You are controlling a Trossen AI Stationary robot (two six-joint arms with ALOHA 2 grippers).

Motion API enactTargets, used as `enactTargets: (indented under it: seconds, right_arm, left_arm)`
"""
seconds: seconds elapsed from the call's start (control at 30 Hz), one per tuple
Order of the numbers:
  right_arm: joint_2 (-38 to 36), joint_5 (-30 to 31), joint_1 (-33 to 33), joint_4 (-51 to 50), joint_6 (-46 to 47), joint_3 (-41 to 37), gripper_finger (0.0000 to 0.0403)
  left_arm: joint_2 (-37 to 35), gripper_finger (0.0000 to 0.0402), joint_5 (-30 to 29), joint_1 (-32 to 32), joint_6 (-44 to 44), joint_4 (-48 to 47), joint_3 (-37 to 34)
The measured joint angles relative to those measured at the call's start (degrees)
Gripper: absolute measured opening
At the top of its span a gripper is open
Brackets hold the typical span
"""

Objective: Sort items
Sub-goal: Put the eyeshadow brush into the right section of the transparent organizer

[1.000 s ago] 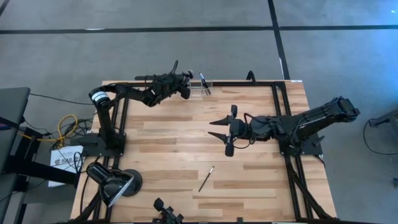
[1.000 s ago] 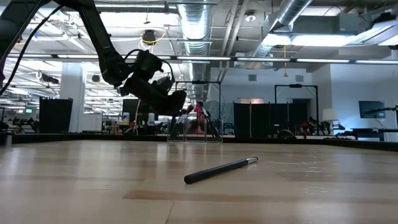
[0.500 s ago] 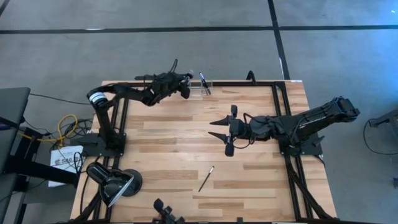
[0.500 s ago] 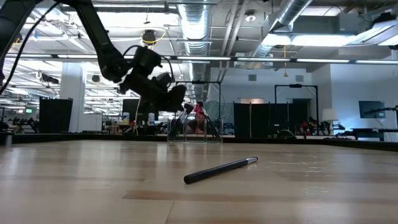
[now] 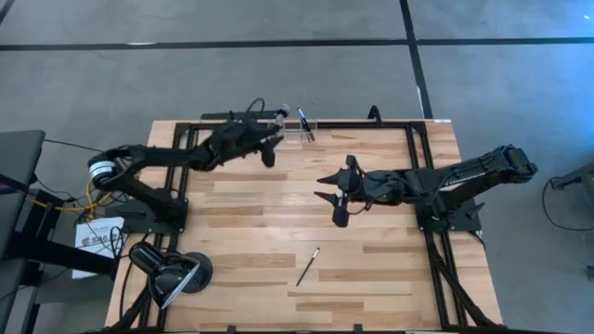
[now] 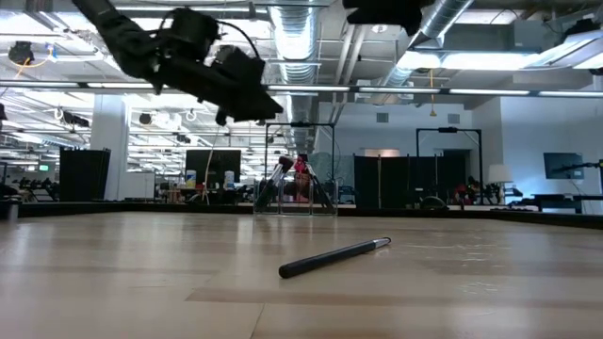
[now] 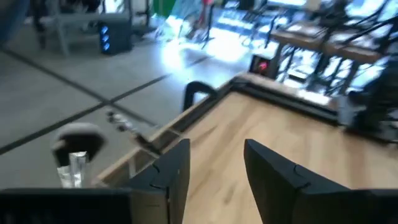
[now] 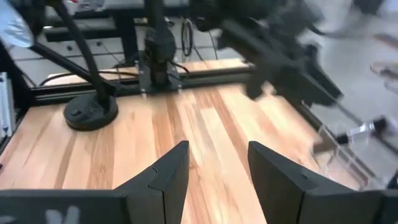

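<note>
One slim dark makeup brush (image 5: pixel 308 266) (image 6: pixel 334 256) lies flat on the wooden table, toward the near edge. A clear container (image 5: pixel 305 126) (image 6: pixel 297 193) stands at the far edge with more brushes leaning in it. My left gripper (image 5: pixel 271 148) (image 6: pixel 264 105) (image 7: pixel 217 168) hangs above the table just short of that container, open and with nothing between its fingers. My right gripper (image 5: pixel 320 186) (image 8: pixel 217 165) hovers over the table's middle, pointing toward the left edge, also open with nothing in it.
A black desk lamp (image 5: pixel 172 274) (image 8: pixel 93 112) stands at the near left corner. A black frame rail (image 5: pixel 371 124) runs along the table's edges. Bare wood lies between the two grippers and around the lone brush.
My left gripper has drawn back from the clear container toward the near edge and risen well above the table, its arm swinging out toward the left. My right gripper has rolled and tipped a little in place. The brush on the table has kept still.
</note>
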Motion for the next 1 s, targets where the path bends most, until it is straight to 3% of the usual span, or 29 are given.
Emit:
enactTargets:
  seconds: [0.13,0.3,0.47,0.6,0.77,1.0]
  right_arm:
    - [2.66,0.05,-1.35,-0.7,4.0,0.06,0.0154]
    - [11.62,-3.45,-2.51,3.95,9.25,0.07,0.0154]
    - [19.49,-12.93,-1.31,-2.46,17.94,4.97,0.0154]
    - [25.07,-14.68,1.47,-15.62,26.1,13.46,0.0154]
    - [31.61,-14.15,4.5,-29.47,41.99,23.98,0.0154]
    - [41.11,-20.93,6.74,-35.21,55.97,31.41,0.0154]
  left_arm:
    - [-3.4,0.0137,-0.34,-3.9,-0.05,9.58,-6.77]
    - [-7.49,0.0127,0.15,-4.91,-0.34,18.51,-11.29]
    - [-11.85,0.0123,5.34,-4.38,-0.42,16.58,-11.84]
    - [-13.79,0.0122,11.48,-4.25,-0.46,13.19,-11.95]
    - [-17.56,0.0121,12.31,-3.85,-1.05,12.78,-11.88]
    - [-23.2,0.0121,16.45,-1.2,-1.05,9.33,-11.88]
